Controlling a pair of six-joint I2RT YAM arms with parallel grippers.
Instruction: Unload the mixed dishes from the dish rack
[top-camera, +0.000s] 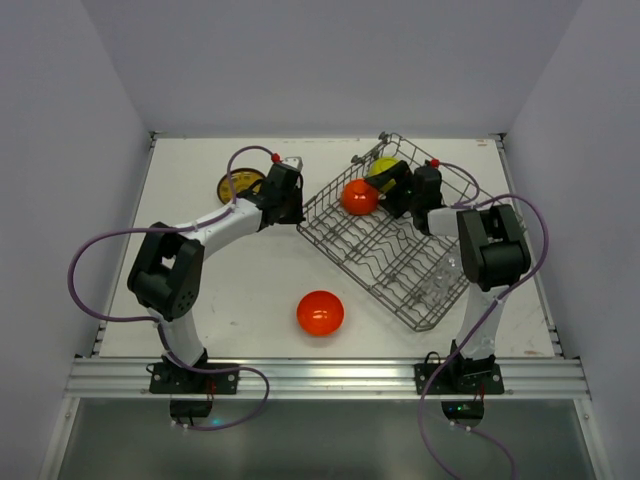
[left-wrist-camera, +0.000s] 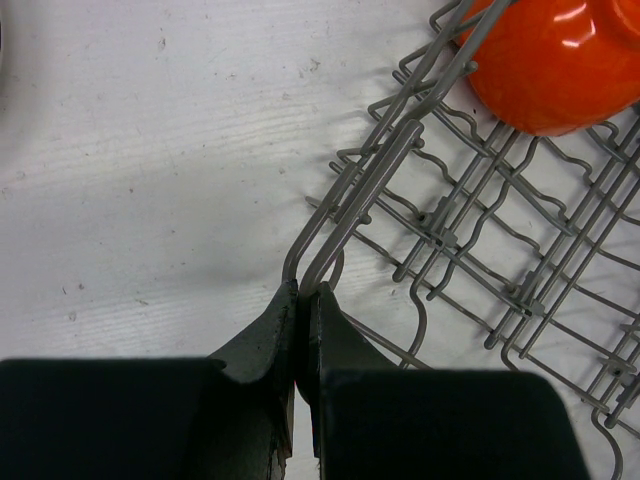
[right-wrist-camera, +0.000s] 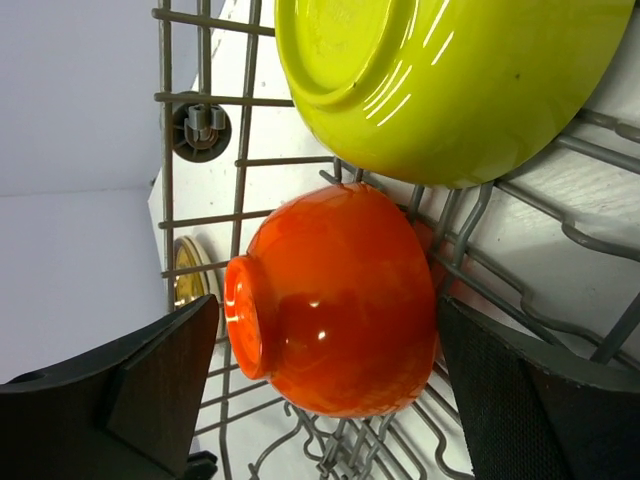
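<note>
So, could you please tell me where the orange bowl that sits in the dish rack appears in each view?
Top external: orange bowl, upper centre, inside the dish rack.
Left wrist: top right corner, cut off by the frame.
Right wrist: centre, between the fingers of the right gripper.
Shared landmark: the dish rack's grey wires beneath the bowl.

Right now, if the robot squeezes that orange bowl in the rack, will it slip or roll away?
Probably slippery: the orange bowl is glossy, with bright glints, and rounded where the right hand straddles it. It looks stiff, so it shouldn't squash. Lying on its side in the wire rack, it might rock or roll if nudged.
</note>
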